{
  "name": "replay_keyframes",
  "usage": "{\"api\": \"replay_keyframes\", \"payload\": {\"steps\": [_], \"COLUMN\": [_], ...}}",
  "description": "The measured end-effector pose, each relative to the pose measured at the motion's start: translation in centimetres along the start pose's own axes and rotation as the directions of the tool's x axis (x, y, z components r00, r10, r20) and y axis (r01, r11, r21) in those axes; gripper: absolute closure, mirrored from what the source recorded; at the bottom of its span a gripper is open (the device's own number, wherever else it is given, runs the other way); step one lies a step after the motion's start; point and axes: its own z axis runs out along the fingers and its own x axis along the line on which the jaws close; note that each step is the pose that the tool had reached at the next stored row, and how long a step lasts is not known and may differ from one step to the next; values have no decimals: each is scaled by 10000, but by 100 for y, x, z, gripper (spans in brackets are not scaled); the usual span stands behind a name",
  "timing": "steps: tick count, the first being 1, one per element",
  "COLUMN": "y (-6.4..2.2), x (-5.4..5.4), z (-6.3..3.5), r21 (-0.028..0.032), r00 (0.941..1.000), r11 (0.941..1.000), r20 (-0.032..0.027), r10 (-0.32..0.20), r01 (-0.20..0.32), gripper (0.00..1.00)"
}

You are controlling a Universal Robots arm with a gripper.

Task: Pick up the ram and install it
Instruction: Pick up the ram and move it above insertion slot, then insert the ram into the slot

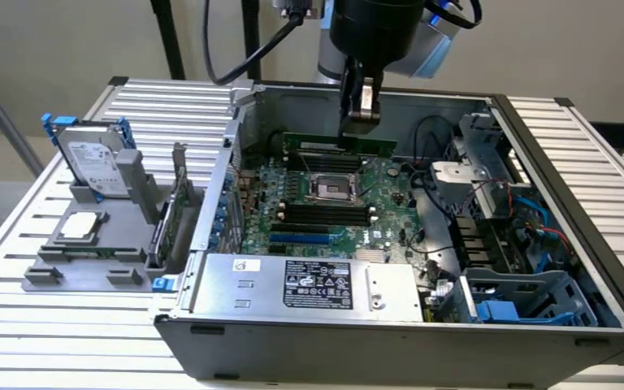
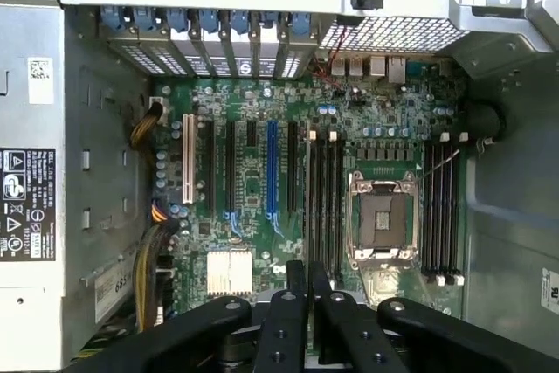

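Exterior view: the ram [image 1: 323, 143] hangs clamped in the gripper [image 1: 362, 122].

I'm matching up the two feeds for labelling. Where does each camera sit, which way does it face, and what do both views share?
Exterior view: off the arm, high beside the table, looking down into the open computer case; the arm and the gripper, shut on the ram, show at the far side.
Wrist view: on the wrist, looking straight down at the motherboard past the gripper.
Shared: gripper, motherboard, CPU socket, power supply.
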Motion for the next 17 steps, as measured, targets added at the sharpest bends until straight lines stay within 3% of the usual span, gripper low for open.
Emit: {"api": "replay_keyframes", "payload": {"steps": [2,17], "y": [0,0], "x": [-11,-13], "z": [9,13], "r21": [40,42], "r00": [10000,10000], "r11": [10000,10000], "r20": [-5,-2], "r10": [34,36], "r01": [-34,-36], "gripper": [87,87]}}
